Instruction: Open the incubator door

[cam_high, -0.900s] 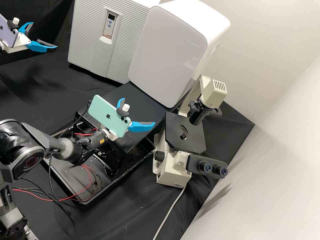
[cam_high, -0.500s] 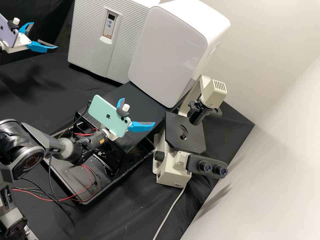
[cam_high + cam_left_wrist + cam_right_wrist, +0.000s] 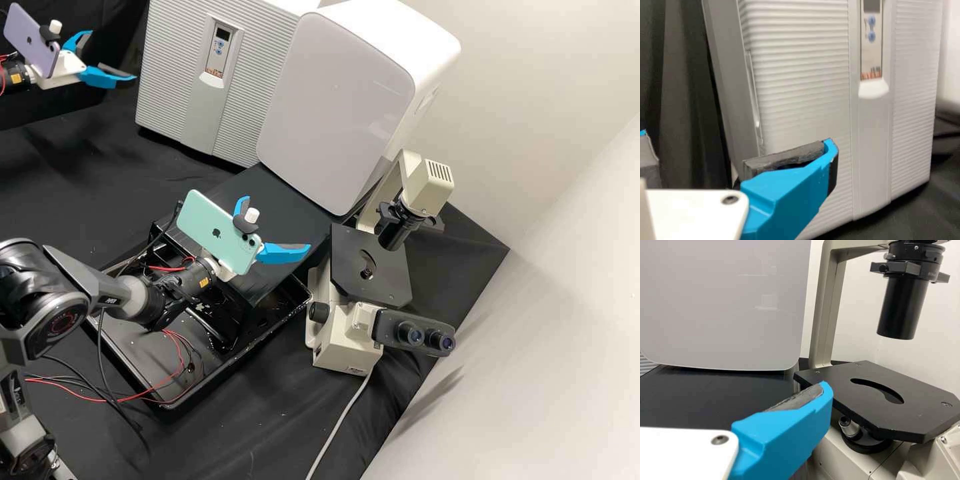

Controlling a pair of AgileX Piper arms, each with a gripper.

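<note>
High view: the left gripper is spread wide with nothing between its fingers, at the far left, apart from the pale grey, ribbed incubator door, which is shut. The approach seems in hand; next, probably, hook a blue finger at the narrow slit by the door's left edge. The right gripper, nearer, is spread and empty.

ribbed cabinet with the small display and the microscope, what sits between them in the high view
The rounded white cabinet stands between the ribbed cabinet and the microscope, as the high view shows.
</note>
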